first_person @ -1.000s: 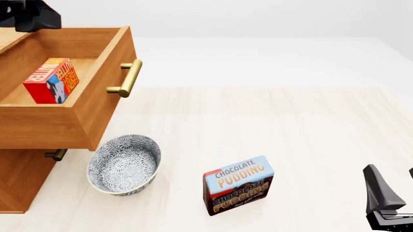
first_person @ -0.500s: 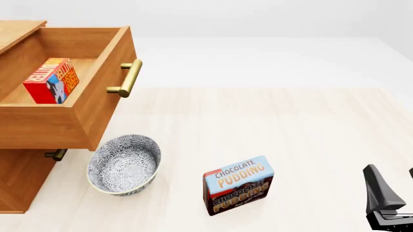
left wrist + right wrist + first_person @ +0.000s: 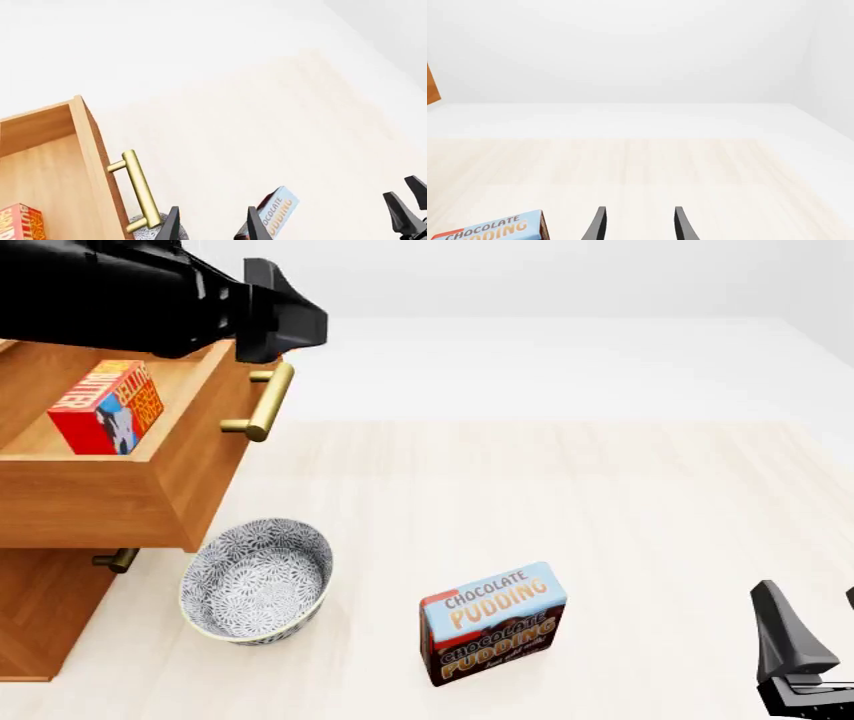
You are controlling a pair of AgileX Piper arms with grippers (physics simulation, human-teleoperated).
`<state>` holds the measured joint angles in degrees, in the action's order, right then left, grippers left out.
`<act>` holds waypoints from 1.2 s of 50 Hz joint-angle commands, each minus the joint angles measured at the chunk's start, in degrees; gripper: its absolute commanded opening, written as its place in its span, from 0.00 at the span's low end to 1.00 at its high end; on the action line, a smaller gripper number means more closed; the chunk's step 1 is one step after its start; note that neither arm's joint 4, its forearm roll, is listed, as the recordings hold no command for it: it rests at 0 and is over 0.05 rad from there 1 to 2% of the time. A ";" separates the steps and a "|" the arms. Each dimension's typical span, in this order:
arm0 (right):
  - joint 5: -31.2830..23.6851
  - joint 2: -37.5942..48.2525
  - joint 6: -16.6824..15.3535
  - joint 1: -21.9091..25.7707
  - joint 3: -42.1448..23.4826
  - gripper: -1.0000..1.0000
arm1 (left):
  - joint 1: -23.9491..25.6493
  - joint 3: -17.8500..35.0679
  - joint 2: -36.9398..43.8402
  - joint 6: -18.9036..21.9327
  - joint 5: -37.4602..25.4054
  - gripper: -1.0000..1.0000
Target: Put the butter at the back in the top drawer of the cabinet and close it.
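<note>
The butter [image 3: 106, 406], a small red and orange box, stands inside the pulled-out top drawer [image 3: 160, 490] of the wooden cabinet [image 3: 34, 610]. It also shows at the edge of the left wrist view as butter [image 3: 20, 222]. My left arm reaches across above the drawer. Its gripper [image 3: 296, 325] hangs over the drawer front, just above the brass handle [image 3: 266, 400]. In the left wrist view the left gripper [image 3: 213, 227] is open and holds nothing. My right gripper [image 3: 639, 225] is also open and empty, low at the near right of the table.
A patterned bowl [image 3: 254, 580] sits on the table under the open drawer's front. The Chocolate Pudding box [image 3: 494, 622] stands upright to its right. A lower drawer handle [image 3: 118, 560] pokes out beneath the drawer. The right gripper's fingers [image 3: 787, 640] rise at the near right corner.
The left arm, out of the front view half a second ago, has swung in over the open drawer to its front edge. Butter, drawer and right arm are unmoved.
</note>
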<state>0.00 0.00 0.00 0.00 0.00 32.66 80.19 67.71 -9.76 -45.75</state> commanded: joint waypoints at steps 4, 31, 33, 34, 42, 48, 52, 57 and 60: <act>0.00 0.00 0.00 0.00 0.00 1.00 | 2.70 -6.55 3.72 -1.88 2.88 1.00; 0.00 0.00 0.00 0.00 0.00 1.00 | 3.08 -10.05 8.23 -2.63 6.57 1.00; 0.00 0.00 0.00 0.00 0.00 1.00 | 2.97 -10.34 8.55 -2.85 6.86 1.00; 0.00 0.00 0.00 0.00 0.00 1.00 | 2.81 -10.47 8.77 -2.82 7.01 1.00; 0.00 0.00 0.00 0.00 0.00 1.00 | 0.68 -11.57 10.04 -3.16 8.09 1.00; 0.00 0.00 0.00 0.00 0.00 1.00 | -0.59 -12.31 10.55 -3.12 8.73 1.00; 0.00 0.00 0.00 0.00 0.00 1.00 | -1.82 -12.63 10.87 -2.75 9.14 1.00; 0.00 0.00 0.00 0.00 0.00 1.00 | -3.56 -13.12 10.93 -2.47 9.44 1.00; 0.00 0.00 0.00 0.00 0.00 1.00 | -4.33 -13.35 10.84 -2.45 9.51 1.00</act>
<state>0.00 0.00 0.00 0.00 0.00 31.30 67.93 77.52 -11.86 -36.89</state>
